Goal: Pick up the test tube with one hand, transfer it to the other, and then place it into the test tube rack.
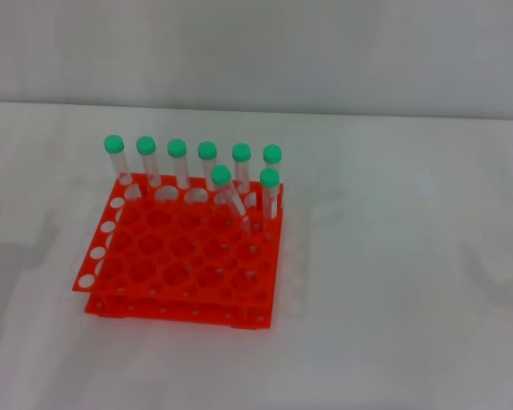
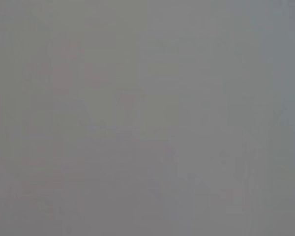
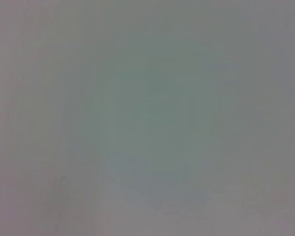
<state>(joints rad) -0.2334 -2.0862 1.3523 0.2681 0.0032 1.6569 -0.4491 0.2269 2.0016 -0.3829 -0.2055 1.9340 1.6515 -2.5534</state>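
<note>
Orange test tube rack [image 1: 184, 256] holds eight green-capped tubes, one [image 1: 229, 198] tilted; neither end effector shows, grip unknowable.

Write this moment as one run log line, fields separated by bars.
rack: on table | tubes in rack: eight, green caps | leaning tube: second row, tilted | grippers: not in view

No part of the robot's body is shown in the head view: no arm, gripper, cable or marking is seen there. Only a flat grey field is given by the left wrist view, and a flat grey-green field by the right wrist view, with no finger, housing or screw to be made out. Nothing of its colours or shapes can be told.
</note>
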